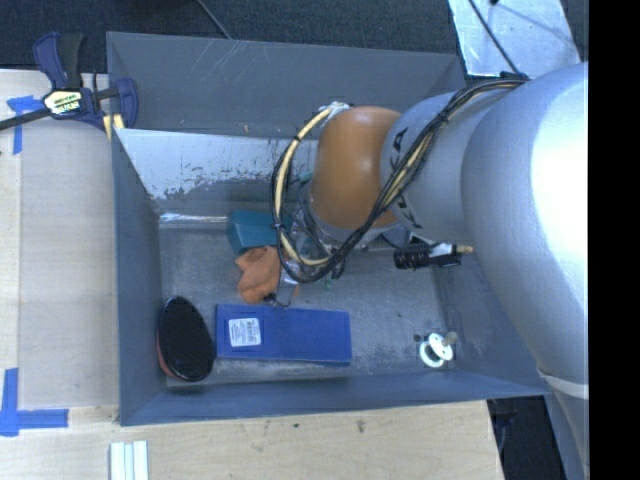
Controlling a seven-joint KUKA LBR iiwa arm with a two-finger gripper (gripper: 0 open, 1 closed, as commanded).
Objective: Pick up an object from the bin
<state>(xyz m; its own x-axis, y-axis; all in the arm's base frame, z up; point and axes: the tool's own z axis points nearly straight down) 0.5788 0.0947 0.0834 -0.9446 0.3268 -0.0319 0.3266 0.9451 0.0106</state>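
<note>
Arm: the arm (pixel 520 198) comes in from the right, its broad grey body over the right side of the bin (pixel 138 268), and bends down toward the middle of the floor.
Wrist: the orange cover (pixel 350 168) is turned up toward the camera, and yellow and black cables (pixel 296 203) loop round its left side.
Gripper: the gripper (pixel 289 286) sits low under the cover, just left of the bin's middle. Only a small part of it shows below the cables.
Pincer state: I cannot tell how far open it is or whether it has hold of anything, as cover and cables hide it.
Nearest thing: the orange crumpled lump (pixel 257 273) lies at the gripper's left, just beside or touching it; I cannot tell which.
Teal block: the teal block (pixel 250 231) lies just beyond the lump, on its far side.
Blue box: the blue box (pixel 300 336) lies flat along the near wall, just near of the gripper, with a white label at its left end.
Black oval thing: the black oval thing (pixel 186 340) lies in the near-left corner, against the box's left end.
Small white thing: the small white thing (pixel 436 350) lies near the near-right corner, well apart from the gripper.
</note>
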